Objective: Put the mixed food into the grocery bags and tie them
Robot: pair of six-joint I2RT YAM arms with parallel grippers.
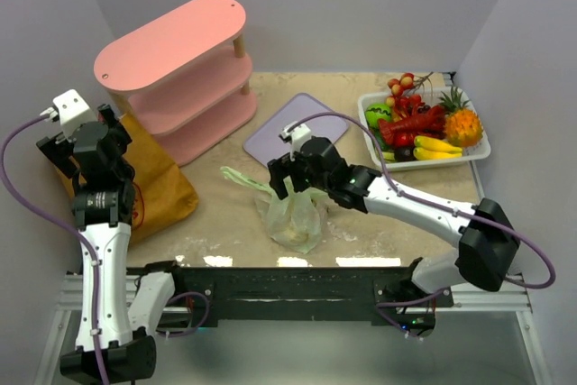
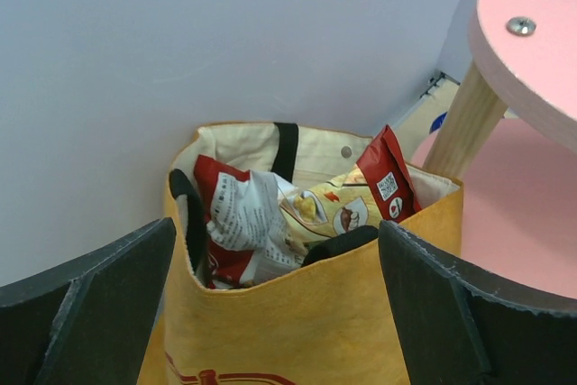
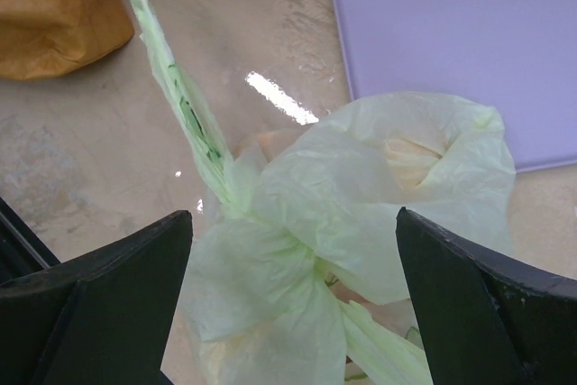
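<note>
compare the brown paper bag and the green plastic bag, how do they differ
The brown paper bag is stiff and opaque; the green plastic bag is thin, crinkly and see-through. The paper bag's mouth gapes, showing snack packets; the plastic bag's top is bunched, one handle sticking up. The paper bag sits by the pink shelf, the plastic bag mid-table. Both have things inside.

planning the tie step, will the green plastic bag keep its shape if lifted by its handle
Probably not: the plastic bag is thin and crumpled, so it would likely sag and bunch. Its handle is a narrow folded strip, probably slippery. Pale contents show low inside, so weight should hang at the bottom.
</note>
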